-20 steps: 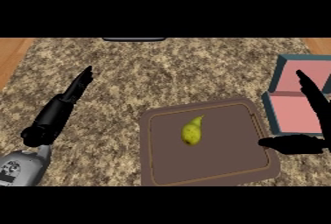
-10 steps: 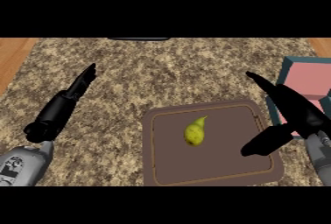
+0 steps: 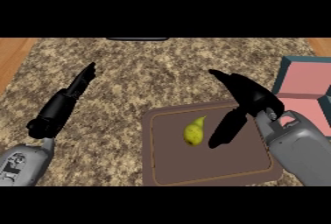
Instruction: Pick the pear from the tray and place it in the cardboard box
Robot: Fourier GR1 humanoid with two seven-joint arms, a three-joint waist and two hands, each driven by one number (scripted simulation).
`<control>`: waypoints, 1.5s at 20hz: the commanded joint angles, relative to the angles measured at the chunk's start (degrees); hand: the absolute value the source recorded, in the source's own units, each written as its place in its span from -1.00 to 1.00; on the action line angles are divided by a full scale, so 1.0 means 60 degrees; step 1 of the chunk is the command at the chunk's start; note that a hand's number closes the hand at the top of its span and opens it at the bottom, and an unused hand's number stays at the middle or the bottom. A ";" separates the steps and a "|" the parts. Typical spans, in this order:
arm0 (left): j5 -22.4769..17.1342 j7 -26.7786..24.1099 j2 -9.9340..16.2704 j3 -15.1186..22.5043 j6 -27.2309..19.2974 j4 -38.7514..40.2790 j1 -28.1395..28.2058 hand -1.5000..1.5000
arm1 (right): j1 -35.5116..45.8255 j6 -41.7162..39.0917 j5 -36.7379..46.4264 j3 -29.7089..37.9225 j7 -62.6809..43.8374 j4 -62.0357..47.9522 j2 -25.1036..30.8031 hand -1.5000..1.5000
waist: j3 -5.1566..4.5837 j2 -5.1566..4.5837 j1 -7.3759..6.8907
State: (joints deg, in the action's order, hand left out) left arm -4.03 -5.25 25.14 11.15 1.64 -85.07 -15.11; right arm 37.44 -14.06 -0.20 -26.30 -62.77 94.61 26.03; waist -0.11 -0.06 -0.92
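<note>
Head view, looking steeply down on a speckled stone counter (image 3: 149, 74). Brown tray (image 3: 187, 170) sits low and right of centre, one corner turned slightly toward the upper right. Contents of tray: one yellow pear (image 3: 192, 132), lying on its side in the upper middle of the tray floor. Long axis runs diagonally; narrow stem end points up and to the right, fat end down and to the left. Nothing else in the tray.

Right hand (image 3: 249, 98) is over the tray's upper right part, fingers straight and spread, unclenched, holding nothing. Thumb reaches down to a spot just right of the pear; cannot tell whether it touches the fruit. Grey right forearm (image 3: 304, 153) covers the tray's right edge.

Cardboard box (image 3: 304, 85) at the right edge of the view, teal outside, pink inside, flaps open. The visible part of its interior holds nothing; the rest is cut off or hidden by the arm.

Left hand (image 3: 65, 103) at left, resting on the counter side, fingers straight, released, well apart from the tray.
</note>
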 commanded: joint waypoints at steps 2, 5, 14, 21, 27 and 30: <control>-0.0008 0.0392 -0.0258 -0.0130 0.0127 0.0386 -0.0734 0.00 | 0.1135 -0.0555 -0.0348 -0.0053 -0.1911 -0.0998 -0.0709 -1.00 | 0.0006 -0.0012 0.0107; 0.0121 -0.0055 -0.0186 -0.0122 0.0100 -0.0211 0.0265 0.00 | 0.0941 -0.0468 -0.0511 -0.0098 -0.2029 -0.1070 -0.0787 -1.00 | 0.0009 0.0026 0.0048; 0.0387 0.0344 -0.0271 -0.0299 0.0123 -0.0344 0.0156 0.00 | 0.0691 -0.0079 0.0765 -0.0794 -0.1235 -0.2152 -0.1028 -1.00 | 0.0014 0.0011 0.0122; 0.0756 -0.0330 -0.0907 -0.0148 0.0136 0.0583 -0.0027 0.00 | 0.0990 -0.0171 0.1286 -0.1112 -0.1051 -0.3152 -0.1828 -1.00 | 0.0010 -0.0017 0.0163; 0.0528 0.0219 -0.0302 -0.0803 0.0551 -0.0218 0.0162 0.00 | 0.0411 -0.0187 0.1624 -0.1349 -0.1505 -0.2694 -0.2035 -1.00 | 0.0014 0.0032 0.0171; 0.0655 0.0229 -0.0544 -0.0565 0.0466 -0.1184 0.1146 0.00 | 0.0279 0.0013 0.1954 -0.1160 -0.0807 -0.3377 -0.2309 -1.00 | 0.0017 0.0026 0.0062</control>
State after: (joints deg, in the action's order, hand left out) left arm -0.17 -4.88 21.75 8.13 3.79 -88.32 -11.43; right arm 39.46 -12.75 9.56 -33.56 -62.23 76.36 14.81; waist -0.02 0.10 -0.20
